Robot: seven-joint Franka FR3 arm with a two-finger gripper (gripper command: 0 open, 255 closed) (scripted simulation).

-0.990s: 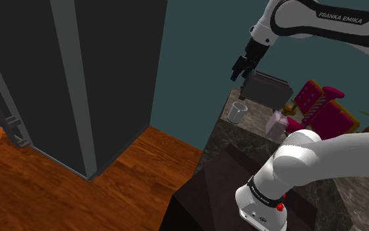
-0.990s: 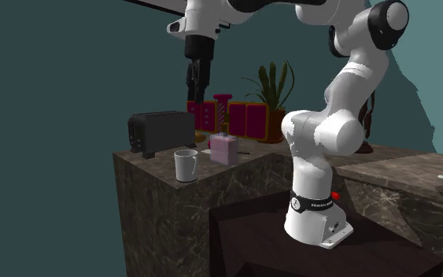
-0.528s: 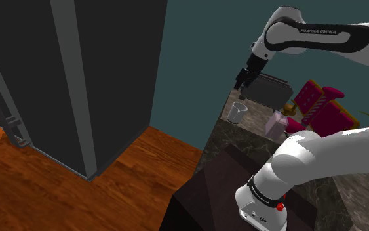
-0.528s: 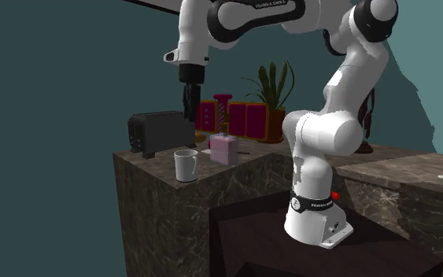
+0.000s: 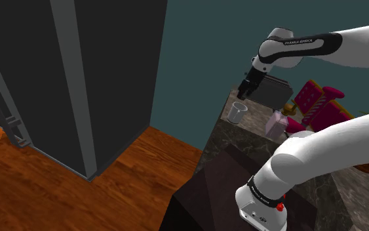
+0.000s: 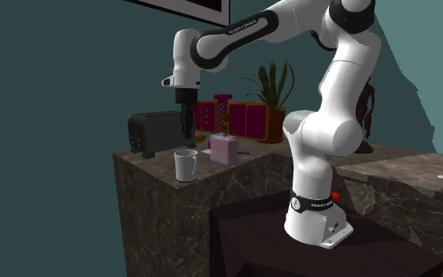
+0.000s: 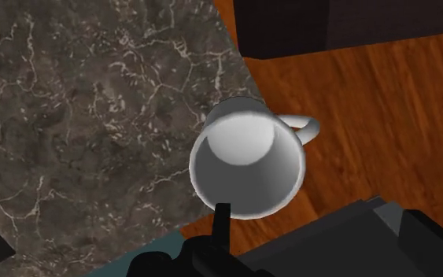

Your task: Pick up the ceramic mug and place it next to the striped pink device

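My arm reaches out from the stand, wrist bent down, gripper (image 6: pixel 185 135) above the counter (image 6: pixel 145 201); spread or pressed together, I cannot tell. In the second exterior view one mug (image 6: pixel 185 165) stands at its six o'clock, one toaster (image 6: pixel 158 131) at the mug's eleven, one pink device (image 6: pixel 235 118) at two.

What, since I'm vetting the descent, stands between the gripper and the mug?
Nothing visible. The gripper hangs above the white mug with open air between; the black toaster stands beside that path, not in it.

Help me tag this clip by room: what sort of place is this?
Probably a home kitchen: a stone-patterned counter holds a black toaster and a white mug, beside a wooden floor.
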